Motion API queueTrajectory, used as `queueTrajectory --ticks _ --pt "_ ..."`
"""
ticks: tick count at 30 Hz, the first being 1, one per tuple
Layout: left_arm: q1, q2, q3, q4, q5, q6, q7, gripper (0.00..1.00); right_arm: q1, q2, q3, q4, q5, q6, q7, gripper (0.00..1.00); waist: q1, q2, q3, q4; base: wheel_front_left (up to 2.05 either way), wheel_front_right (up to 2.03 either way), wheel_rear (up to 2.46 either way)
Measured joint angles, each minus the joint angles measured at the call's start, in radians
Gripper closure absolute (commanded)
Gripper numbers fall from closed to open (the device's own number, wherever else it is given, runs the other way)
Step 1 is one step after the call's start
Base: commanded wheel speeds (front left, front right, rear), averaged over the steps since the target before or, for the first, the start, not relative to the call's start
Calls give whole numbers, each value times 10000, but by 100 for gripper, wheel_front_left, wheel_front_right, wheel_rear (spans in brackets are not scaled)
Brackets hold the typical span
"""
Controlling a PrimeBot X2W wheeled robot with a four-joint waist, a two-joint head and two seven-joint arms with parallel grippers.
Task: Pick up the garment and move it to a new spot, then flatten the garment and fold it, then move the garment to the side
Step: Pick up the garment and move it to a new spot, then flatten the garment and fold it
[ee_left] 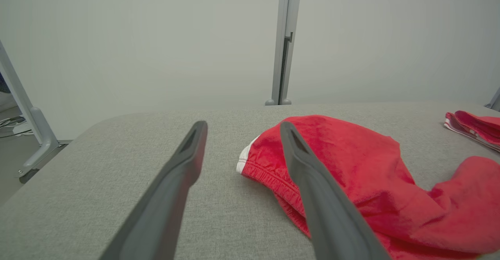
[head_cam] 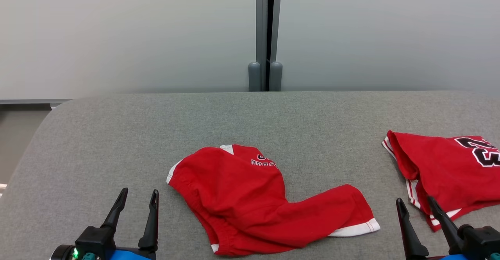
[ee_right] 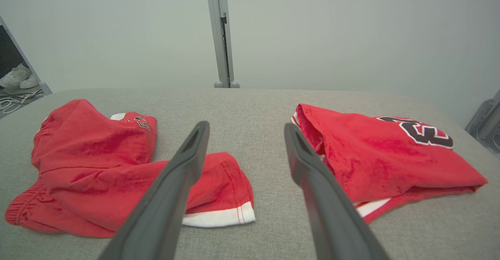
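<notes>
A grey fabric-covered counter with rounded corners stands before pale grey wall panels. At twelve o'clock, behind its far edge, a slim grey metal post rises on two rounded feet. At three o'clock lies a folded red jersey with white-striped trim and a black number. In the right wrist view, white sneakers and loose cables sit on the floor at nine o'clock. In the left wrist view, a grey metal frame leg stands at nine o'clock.
</notes>
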Motion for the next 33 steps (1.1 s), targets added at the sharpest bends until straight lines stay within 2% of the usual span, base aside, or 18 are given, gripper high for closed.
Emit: queueTrajectory --ticks 17,22,26,33 --pt "27 -15 -27 -35 -2 92 0 0 -33 2 -40 -79 12 0 0 0 1 1 55 -26 0 0 0" --pt "24 -4 -163 -130 -77 -27 84 0 -81 2 -17 -81 12 0 -6 0 1 2 148 -39 0 0 0" --pt "-104 -94 -673 -186 -10 -353 625 0 -165 4 111 -88 -8 0 4 0 0 2 404 -77 0 0 0" --pt "-380 -606 -1551 176 -412 -1116 1626 0 -493 2 201 -125 -54 0 -4 0 2 3 1191 -208 0 0 0"
